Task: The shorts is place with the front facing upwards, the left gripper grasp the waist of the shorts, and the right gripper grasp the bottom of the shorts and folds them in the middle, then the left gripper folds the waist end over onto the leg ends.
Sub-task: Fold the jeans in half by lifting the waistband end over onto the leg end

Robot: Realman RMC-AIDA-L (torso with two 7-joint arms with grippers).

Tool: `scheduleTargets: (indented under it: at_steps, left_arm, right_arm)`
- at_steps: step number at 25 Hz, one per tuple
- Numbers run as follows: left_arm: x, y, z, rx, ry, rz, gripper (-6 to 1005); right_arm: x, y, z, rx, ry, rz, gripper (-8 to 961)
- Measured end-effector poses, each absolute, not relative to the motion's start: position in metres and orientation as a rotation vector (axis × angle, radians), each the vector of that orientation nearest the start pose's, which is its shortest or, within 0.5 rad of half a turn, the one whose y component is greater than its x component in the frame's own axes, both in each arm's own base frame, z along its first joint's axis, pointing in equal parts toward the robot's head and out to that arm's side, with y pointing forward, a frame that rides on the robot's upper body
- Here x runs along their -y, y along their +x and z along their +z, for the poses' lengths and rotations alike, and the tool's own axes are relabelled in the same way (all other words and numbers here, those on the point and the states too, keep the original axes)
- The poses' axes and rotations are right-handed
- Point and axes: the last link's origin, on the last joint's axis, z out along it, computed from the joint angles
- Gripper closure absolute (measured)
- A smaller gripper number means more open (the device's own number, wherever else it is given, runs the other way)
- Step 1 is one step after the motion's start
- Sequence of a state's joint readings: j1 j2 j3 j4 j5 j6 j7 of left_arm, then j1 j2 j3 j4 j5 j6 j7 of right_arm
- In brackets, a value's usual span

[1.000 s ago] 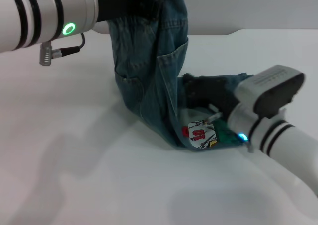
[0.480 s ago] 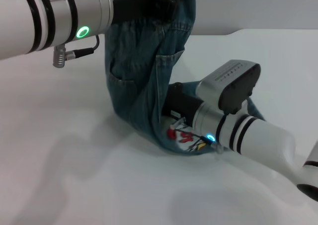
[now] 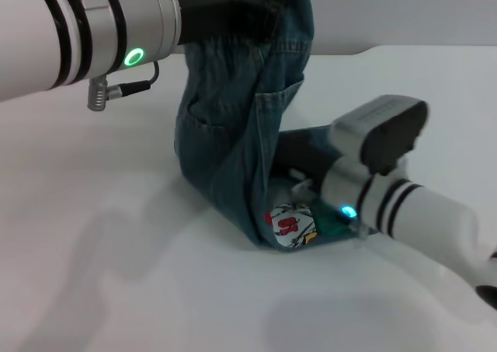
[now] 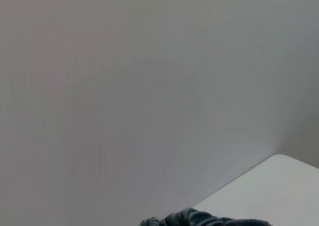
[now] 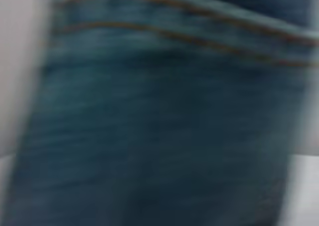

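Denim shorts (image 3: 233,127) hanging from left gripper (image 3: 225,10), hems at right gripper (image 3: 299,169).

Left arm, silver-white cylinder with black bands and green ring light, raised high at upper left; its black claw gripper (image 3: 233,14) lifted, clamped on denim. Right arm, silver with black bands and small cyan light, reaching in low from lower right; black blocky gripper (image 3: 299,173) down near table, fingers hidden in cloth.

The hanging shorts (image 3: 233,127) and right gripper (image 3: 299,162) block the middle; bare table (image 3: 101,274) lies left.
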State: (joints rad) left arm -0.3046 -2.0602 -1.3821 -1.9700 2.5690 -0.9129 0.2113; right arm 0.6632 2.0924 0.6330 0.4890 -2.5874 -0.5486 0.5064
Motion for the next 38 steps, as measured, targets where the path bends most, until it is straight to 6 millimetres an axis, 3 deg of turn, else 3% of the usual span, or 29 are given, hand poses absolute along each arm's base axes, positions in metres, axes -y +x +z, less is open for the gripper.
scheduleTargets:
  at_steps: [5,10,17,22,26,29,31,33,38]
  left_arm:
    - [-0.326,-0.052,0.026,0.543,-2.307,-0.442,892]
    - [-0.326,-0.054,0.021,0.546,-2.313,-0.441,892]
    - [-0.322,-0.058,0.003,0.577,-2.343,-0.467,892]
    - [-0.319,-0.060,-0.016,0.557,-2.366,-0.491,891]
    - [-0.320,-0.066,-0.038,0.522,-2.370,-0.515,891]
    - [-0.320,-0.066,-0.038,0.522,-2.370,-0.515,891]
    - [-0.321,-0.071,-0.049,0.511,-2.357,-0.538,891]
    - [-0.327,-0.086,-0.075,0.509,-2.357,-0.521,891]
    - [-0.326,-0.087,-0.082,0.504,-2.378,-0.504,758]
  right_arm:
    - [-0.367,0.233,-0.120,-0.859,-2.119,0.665,918]
    - [-0.367,0.262,-0.088,-0.782,-1.956,0.690,913]
    - [-0.337,0.323,-0.019,-0.637,-1.593,0.682,906]
    - [-0.305,0.349,0.020,-0.569,-1.375,0.716,901]
    - [-0.283,0.359,0.029,-0.547,-1.315,0.718,897]
    - [-0.277,0.363,0.028,-0.554,-1.317,0.701,894]
    - [-0.276,0.365,0.026,-0.560,-1.324,0.690,892]
    - [-0.275,0.367,0.025,-0.563,-1.328,0.683,890]
    - [-0.273,0.367,0.025,-0.562,-1.328,0.680,885]
